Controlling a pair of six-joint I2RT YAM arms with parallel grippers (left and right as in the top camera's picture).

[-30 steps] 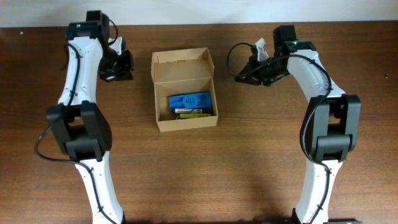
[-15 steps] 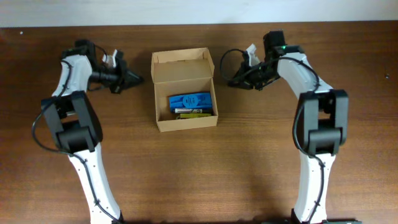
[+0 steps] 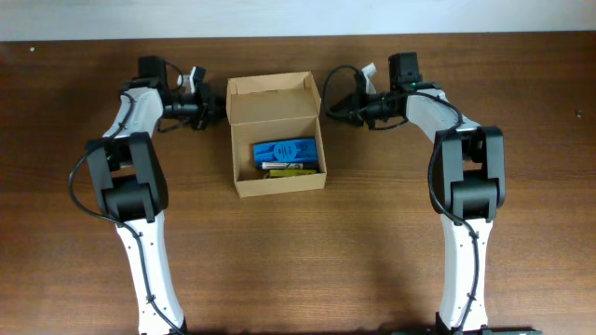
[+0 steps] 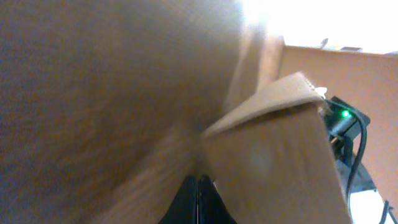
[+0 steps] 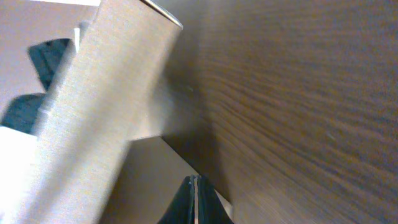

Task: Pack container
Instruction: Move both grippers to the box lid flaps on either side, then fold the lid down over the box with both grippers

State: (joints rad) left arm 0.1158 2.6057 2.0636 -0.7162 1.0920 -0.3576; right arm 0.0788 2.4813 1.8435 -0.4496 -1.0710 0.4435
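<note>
The tan cardboard container [image 3: 244, 181] sits open at the table's middle, its flap lid [image 3: 273, 99] standing up at the back. Inside lie a blue plastic case [image 3: 284, 151] and a thin yellowish item [image 3: 291, 169]. My left gripper [image 3: 216, 113] is shut and empty, its tips right at the lid's left edge. My right gripper [image 3: 333, 108] is shut and empty, its tips right at the lid's right edge. The left wrist view shows the shut tips [image 4: 199, 186] against the box wall [image 4: 280, 168]. The right wrist view shows the shut tips [image 5: 195, 186] by the box side [image 5: 106, 106].
The brown wooden table [image 3: 372, 242] surrounds the box. A pale wall strip [image 3: 298, 17] runs along the back edge.
Both grippers have moved inward toward the box lid, the left one rightward and the right one leftward, and now reach its two side edges.
</note>
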